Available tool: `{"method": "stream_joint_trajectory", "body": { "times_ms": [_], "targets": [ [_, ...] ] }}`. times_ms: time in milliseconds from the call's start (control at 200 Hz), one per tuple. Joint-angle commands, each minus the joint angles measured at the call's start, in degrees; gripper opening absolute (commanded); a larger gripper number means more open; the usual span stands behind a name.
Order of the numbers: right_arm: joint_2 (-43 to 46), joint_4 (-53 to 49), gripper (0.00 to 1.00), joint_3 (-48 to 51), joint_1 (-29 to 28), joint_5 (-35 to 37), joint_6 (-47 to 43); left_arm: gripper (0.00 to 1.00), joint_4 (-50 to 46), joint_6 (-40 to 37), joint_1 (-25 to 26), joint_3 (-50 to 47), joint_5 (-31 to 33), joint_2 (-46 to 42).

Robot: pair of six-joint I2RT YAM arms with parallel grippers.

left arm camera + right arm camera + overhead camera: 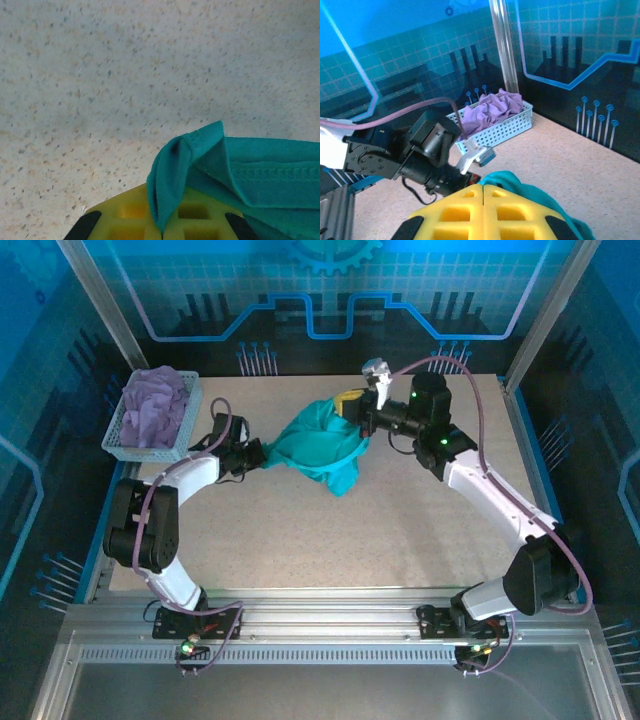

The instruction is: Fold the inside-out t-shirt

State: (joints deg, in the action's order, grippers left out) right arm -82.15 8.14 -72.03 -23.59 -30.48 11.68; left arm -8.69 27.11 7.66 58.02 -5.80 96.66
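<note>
Pinched in left hand (162,225): teal t-shirt (265,175) fold; speckled table (125,75) behind.

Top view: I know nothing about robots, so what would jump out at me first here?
A teal t-shirt is bunched up in the middle of the table, stretched between the left arm and the right arm. Each arm's jaws are shut on an edge of it. At the far left corner sits a light blue basket holding a crumpled lavender garment.
</note>
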Motion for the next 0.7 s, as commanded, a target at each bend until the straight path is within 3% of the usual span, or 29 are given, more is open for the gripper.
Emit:
{"method": "stream_joint_trajectory", "body": {
  "times_ms": [0, 130, 445, 580, 695],
  "targets": [
    [1.37, 0.17, 0.00, 2.13, 0.96, -1.35, -3.07, 0.00, 1.43, 0.52, -0.04, -3.74, 1.83, 0.16],
    [0.03, -1.33, 0.00, 4.38, 1.11, -1.04, -5.18, 0.00, 3.27, 1.22, -0.01, -6.56, -0.25, -2.19],
    [-2.44, -8.19, 0.00, 3.91, 1.11, -3.19, -11.86, 0.59, 6.39, 1.77, 2.22, -10.68, -3.77, -18.12],
    [-2.58, -8.93, 0.00, 4.17, 1.12, -4.00, -13.23, 0.72, 11.06, 0.01, 6.62, -10.49, -11.15, -21.84],
    [-2.53, -8.95, 0.00, 4.00, 1.14, -4.21, -13.26, 0.74, 13.06, -1.59, 11.45, -7.50, -16.07, -19.87]
  ]
}}
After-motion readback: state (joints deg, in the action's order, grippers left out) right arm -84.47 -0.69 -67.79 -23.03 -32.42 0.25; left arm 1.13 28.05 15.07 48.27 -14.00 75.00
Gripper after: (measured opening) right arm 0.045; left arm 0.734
